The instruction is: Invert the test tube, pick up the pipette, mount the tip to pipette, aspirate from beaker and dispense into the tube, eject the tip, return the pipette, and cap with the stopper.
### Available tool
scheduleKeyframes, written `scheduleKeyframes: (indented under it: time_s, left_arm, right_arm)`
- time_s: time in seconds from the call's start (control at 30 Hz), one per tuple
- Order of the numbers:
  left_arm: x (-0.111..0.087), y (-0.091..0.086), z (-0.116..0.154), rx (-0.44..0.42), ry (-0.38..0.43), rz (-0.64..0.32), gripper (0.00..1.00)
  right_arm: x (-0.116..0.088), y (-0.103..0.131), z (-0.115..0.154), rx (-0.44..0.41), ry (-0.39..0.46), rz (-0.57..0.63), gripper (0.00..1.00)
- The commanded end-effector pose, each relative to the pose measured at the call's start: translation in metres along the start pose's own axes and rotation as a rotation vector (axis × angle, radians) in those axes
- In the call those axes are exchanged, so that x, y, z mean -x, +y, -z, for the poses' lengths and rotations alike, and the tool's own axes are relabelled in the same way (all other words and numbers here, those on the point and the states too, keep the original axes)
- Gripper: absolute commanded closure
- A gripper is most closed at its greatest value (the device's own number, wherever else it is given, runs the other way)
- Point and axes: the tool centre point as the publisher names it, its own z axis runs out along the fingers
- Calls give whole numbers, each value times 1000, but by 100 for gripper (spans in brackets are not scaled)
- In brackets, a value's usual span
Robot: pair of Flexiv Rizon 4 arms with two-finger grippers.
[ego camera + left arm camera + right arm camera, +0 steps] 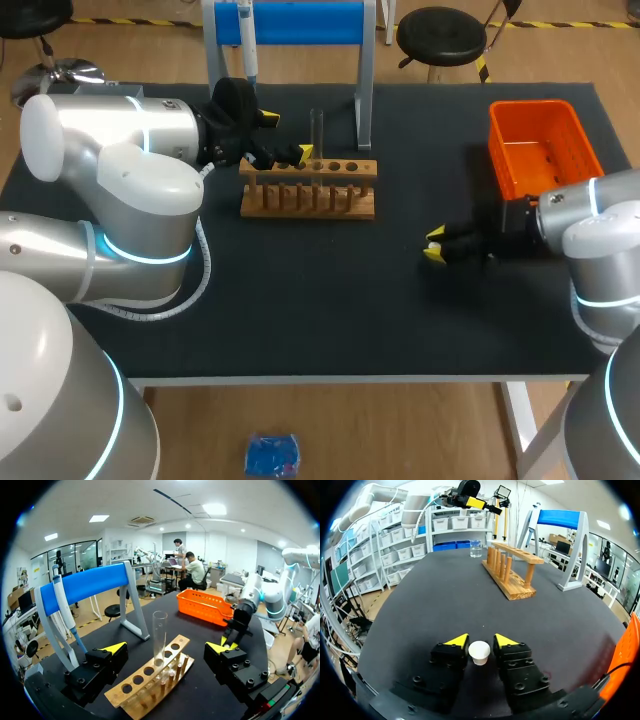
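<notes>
the test tube (159, 630) stands upright just ahead, between my left gripper's (166, 648) spread fingers; my right gripper (481, 641), farther off, is closing on the stopper (479, 653).

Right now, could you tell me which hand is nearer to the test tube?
Left. The left hand is just beside the test tube; the right hand, closing on the stopper, is far across the table.
</notes>
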Motion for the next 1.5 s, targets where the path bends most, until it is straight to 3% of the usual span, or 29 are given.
scheduleKeyframes:
  time_s: [0.03, 0.07, 0.17, 0.53, 0.73, 0.93, 1.17, 1.5]
  left_arm:
    - [0, 0, -1, 0, -2, 0, 0]
    - [0, 0, -1, 0, -2, 0, 0]
    - [0, 0, -1, 0, -2, 0, 0]
    - [0, 0, -1, 0, -2, 0, 0]
    - [0, 0, -1, 0, -2, 0, 0]
    - [0, 0, -1, 0, -2, 0, 0]
    - [0, 0, -1, 0, -2, 0, 0]
    - [0, 0, -1, 0, -2, 0, 0]
  right_arm:
    - [0, -1, -1, 1, -3, 1, 80]
    - [0, -1, -1, 1, -4, 0, 82]
    - [0, -2, -1, 2, -4, -1, 100]
    - [-1, -4, -1, 0, -1, 1, 100]
    - [-5, 14, 9, -11, -10, 19, 100]
    - [-7, 48, 29, 3, -1, 19, 100]
    - [-3, 111, 50, 11, 18, 82, 100]
    - [22, 186, 57, 7, 30, 109, 100]
